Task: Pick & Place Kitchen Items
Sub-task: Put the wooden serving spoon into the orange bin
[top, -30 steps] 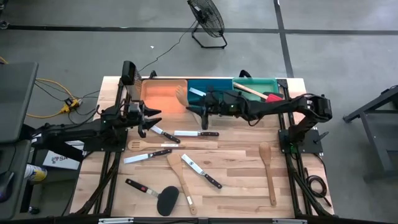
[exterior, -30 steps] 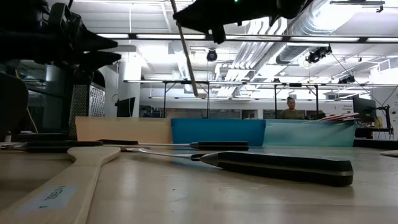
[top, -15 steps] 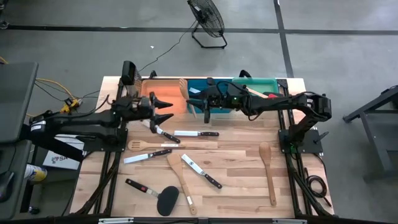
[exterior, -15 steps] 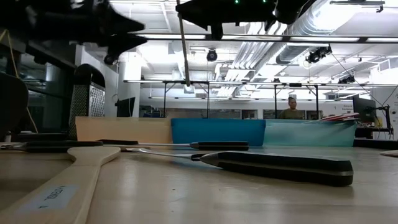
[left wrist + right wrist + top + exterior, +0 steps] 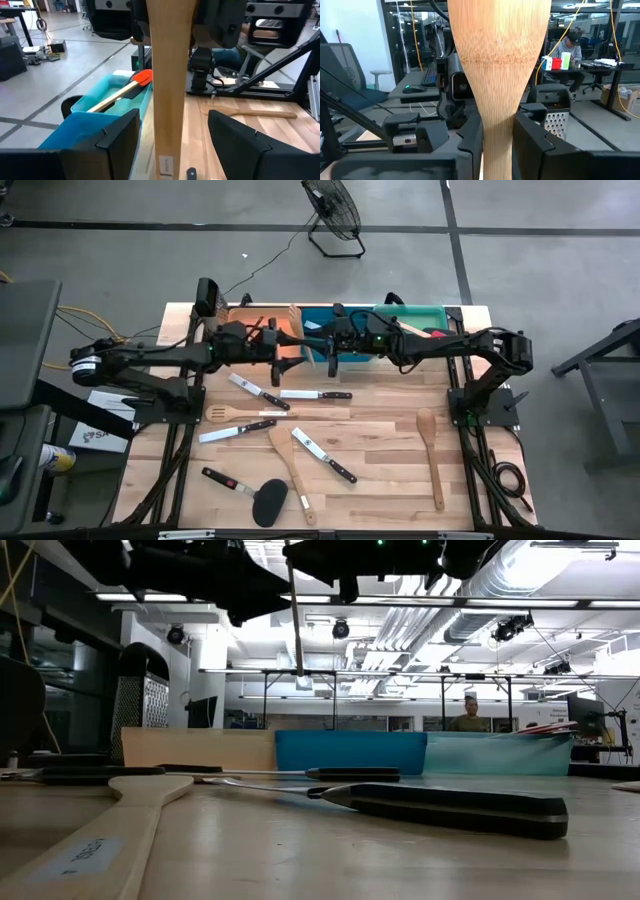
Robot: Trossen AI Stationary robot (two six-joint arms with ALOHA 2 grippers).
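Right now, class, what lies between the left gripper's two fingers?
The handle of the wooden spatula, held by the right gripper; the left wrist view shows it.

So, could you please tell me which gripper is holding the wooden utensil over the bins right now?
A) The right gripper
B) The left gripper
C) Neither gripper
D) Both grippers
A: the right gripper is clamped on the wooden utensil, whereas the left gripper has its fingers spread on either side of the handle without touching it.
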